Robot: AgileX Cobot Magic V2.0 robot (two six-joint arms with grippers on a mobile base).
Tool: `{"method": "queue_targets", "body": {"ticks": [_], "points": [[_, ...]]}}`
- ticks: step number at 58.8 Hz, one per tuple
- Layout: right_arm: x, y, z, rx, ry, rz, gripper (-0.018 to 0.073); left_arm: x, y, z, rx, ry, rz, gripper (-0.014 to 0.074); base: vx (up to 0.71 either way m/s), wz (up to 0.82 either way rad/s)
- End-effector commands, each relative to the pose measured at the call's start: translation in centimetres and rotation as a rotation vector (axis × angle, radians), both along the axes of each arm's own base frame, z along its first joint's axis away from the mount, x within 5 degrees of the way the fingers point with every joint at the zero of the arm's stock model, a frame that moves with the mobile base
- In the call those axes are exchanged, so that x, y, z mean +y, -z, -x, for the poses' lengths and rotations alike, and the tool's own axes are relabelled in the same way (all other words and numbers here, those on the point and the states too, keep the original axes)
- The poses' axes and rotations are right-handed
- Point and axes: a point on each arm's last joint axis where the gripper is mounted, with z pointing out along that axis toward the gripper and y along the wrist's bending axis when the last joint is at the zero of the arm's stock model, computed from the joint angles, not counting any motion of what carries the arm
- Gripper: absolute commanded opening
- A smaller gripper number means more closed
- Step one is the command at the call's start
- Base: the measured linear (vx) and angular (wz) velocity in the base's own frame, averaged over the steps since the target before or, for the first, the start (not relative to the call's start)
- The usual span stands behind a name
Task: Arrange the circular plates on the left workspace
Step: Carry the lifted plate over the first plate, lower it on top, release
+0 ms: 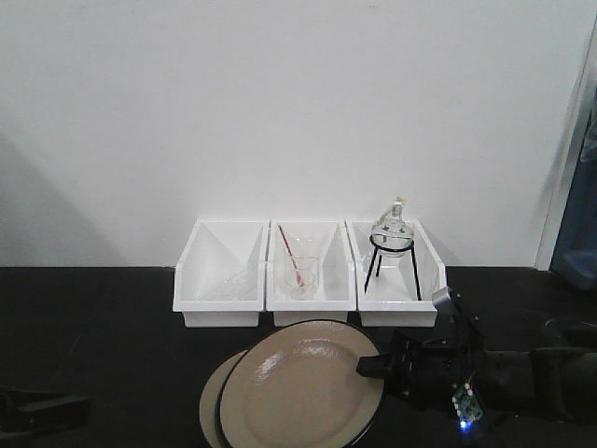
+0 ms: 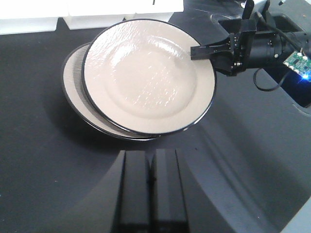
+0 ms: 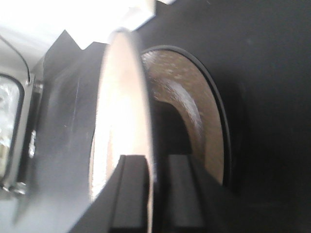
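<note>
Two round beige plates with dark edges show at the front of the black bench top point(image 1: 93, 327). The upper plate point(image 1: 303, 387) is lifted and overlaps the lower plate point(image 1: 213, 401), which lies on the bench. My right gripper point(image 1: 371, 366) is shut on the upper plate's right rim; in the right wrist view the rim point(image 3: 129, 97) runs edge-on between the jaws point(image 3: 154, 167), with the lower plate point(image 3: 194, 97) behind. In the left wrist view the upper plate point(image 2: 146, 73) covers most of the lower plate point(image 2: 73, 77). My left gripper point(image 2: 151, 160) is shut and empty, off to the left of the plates.
Three white bins stand in a row at the back: the left one point(image 1: 222, 275), the middle one point(image 1: 311, 280) holding a glass beaker with a red stick, the right one point(image 1: 396, 275) holding a round flask on a black tripod. A recess point(image 1: 569, 331) lies at right.
</note>
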Motion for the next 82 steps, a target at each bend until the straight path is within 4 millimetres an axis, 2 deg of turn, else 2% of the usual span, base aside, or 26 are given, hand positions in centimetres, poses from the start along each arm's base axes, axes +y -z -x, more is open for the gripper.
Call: {"method": "queue_targets", "body": {"ticks": [1, 7, 12, 31, 40, 47, 51, 54, 63, 70, 71, 82], "points": [[0.2, -3.6, -0.4, -0.145, -0.003, -0.055, 0.0343, -0.2, -1.4, 0.1, -0.041, -0.007, 0.055, 0.0, 0.0, 0.0], [0.0, -3.5, -0.5, -0.214, -0.037, 0.034, 0.044, -0.2, -1.4, 0.1, -0.04, -0.004, 0.056, 0.0, 0.0, 0.0], [-0.2, -3.2, -0.5, -0.275, -0.084, 0.122, 0.048, -0.2, -1.4, 0.1, -0.039, -0.003, 0.057, 0.0, 0.0, 0.0], [-0.7, -2.6, -0.3, -0.385, -0.209, 0.376, 0.0477, -0.2, -1.4, 0.1, -0.04, -0.005, 0.056, 0.0, 0.0, 0.0], [-1.6, -4.0, -0.2, -0.429, -0.167, 0.503, 0.047, -0.2, -1.4, 0.1, -0.04, -0.005, 0.056, 0.0, 0.0, 0.0], [-2.3, -6.3, 0.2, -0.483, -0.113, 0.578, 0.0439, -0.1, -1.4, 0.1, -0.043, -0.013, 0.05, 0.0, 0.0, 0.0], [-2.5, -7.9, 0.8, -0.517, -0.089, 0.594, 0.038, 0.0, -1.3, 0.0, -0.046, -0.02, 0.028, 0.0, 0.0, 0.0], [-2.7, -9.4, 1.4, -0.539, -0.064, 0.594, 0.0312, 0.1, -1.1, 0.0, -0.046, -0.024, 0.001, 0.0, 0.0, 0.0], [-3.2, -13.7, 3.9, -0.593, -0.013, 0.589, -0.0015, 1.0, -0.4, -0.3, -0.015, -0.112, -0.088, 0.0, 0.0, 0.0], [-3.6, -17.3, 6.6, -0.654, 0.008, 0.607, -0.0007, 2.2, 0.3, -0.5, 0.053, -0.23, -0.164, 0.0, 0.0, 0.0], [-3.9, -19.1, 8.3, -0.678, 0.018, 0.622, -0.0004, 2.9, 0.8, -0.5, 0.107, -0.299, -0.223, 0.0, 0.0, 0.0], [-4.5, -22.7, 13.4, -0.758, -0.003, 0.705, -0.0004, 4.5, 1.6, -0.1, 0.203, -0.436, -0.348, 0.0, 0.0, 0.0]]}}
